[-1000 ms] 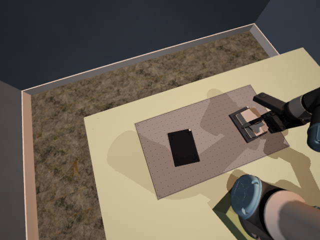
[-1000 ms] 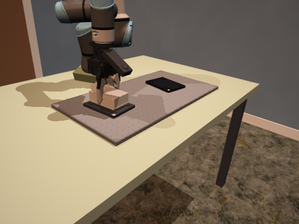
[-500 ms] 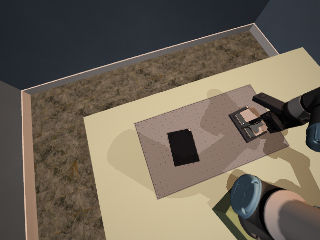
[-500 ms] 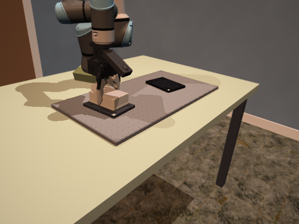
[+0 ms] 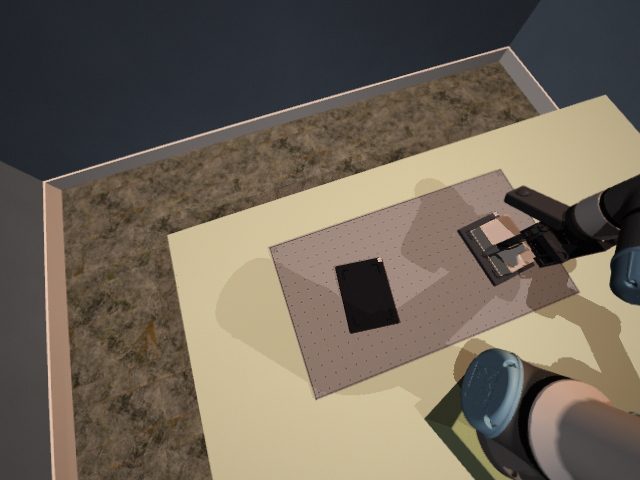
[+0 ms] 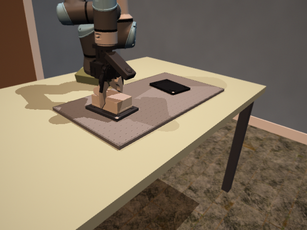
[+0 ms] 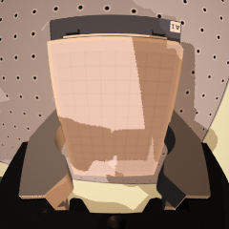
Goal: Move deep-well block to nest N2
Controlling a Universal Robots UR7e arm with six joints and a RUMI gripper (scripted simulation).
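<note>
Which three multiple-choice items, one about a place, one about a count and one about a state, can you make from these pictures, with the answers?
1. Where is the deep-well block?
A. on the floor
B. at the plate nest under the gripper
C. on the far black nest

2. How many plate nests lie on the perforated board?
A. one
B. two
C. four

3. What is the gripper's state?
A. shut on the block
B. wide open, away from it
C. out of view

Answers: 1 B, the block stands over that nest's base. 2 B, two black nests show. 3 A, the fingers flank the block's sides.
</note>
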